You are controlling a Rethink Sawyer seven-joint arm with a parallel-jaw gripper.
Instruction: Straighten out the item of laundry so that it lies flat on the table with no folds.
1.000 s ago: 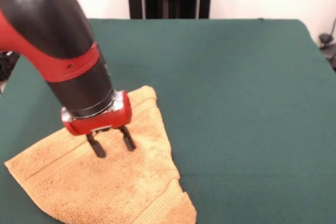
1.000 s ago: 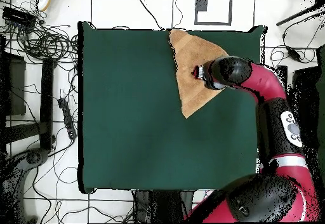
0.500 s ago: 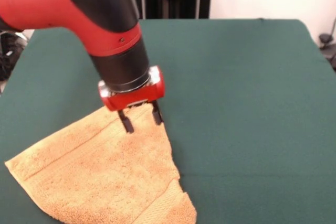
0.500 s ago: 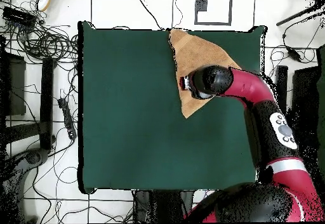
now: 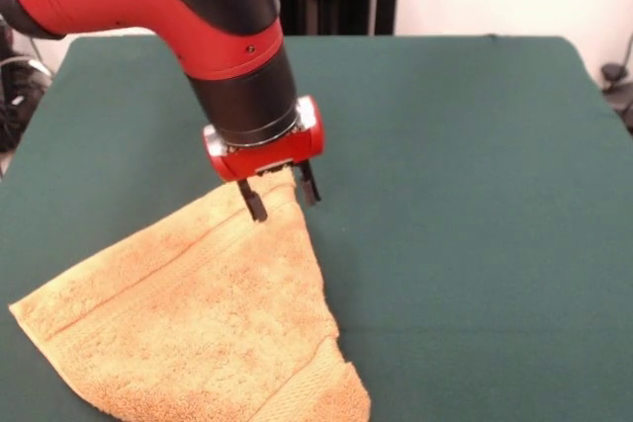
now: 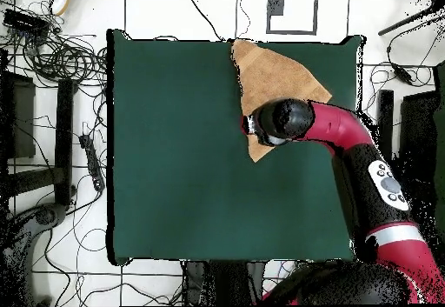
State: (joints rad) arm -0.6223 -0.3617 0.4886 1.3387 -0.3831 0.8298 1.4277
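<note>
The item of laundry, a golden-orange terry towel, lies on the green table at the front left, folded into a rough triangle with a woven band along its left edge. Its pointed far corner sits right under my gripper. The gripper is open, with one dark finger over the towel's tip and the other just off its right edge; nothing is held. In the overhead view the towel reaches the table's top edge. There the arm's wrist covers the towel just above its lower point and hides the gripper.
Tangled cables and dark equipment lie on the floor left of the table in the overhead view. The towel's near corners lie close to the table's front edge in the front view.
The gripper has travelled from above the towel's middle to its far pointed corner, still open. The towel has kept its shape and place.
</note>
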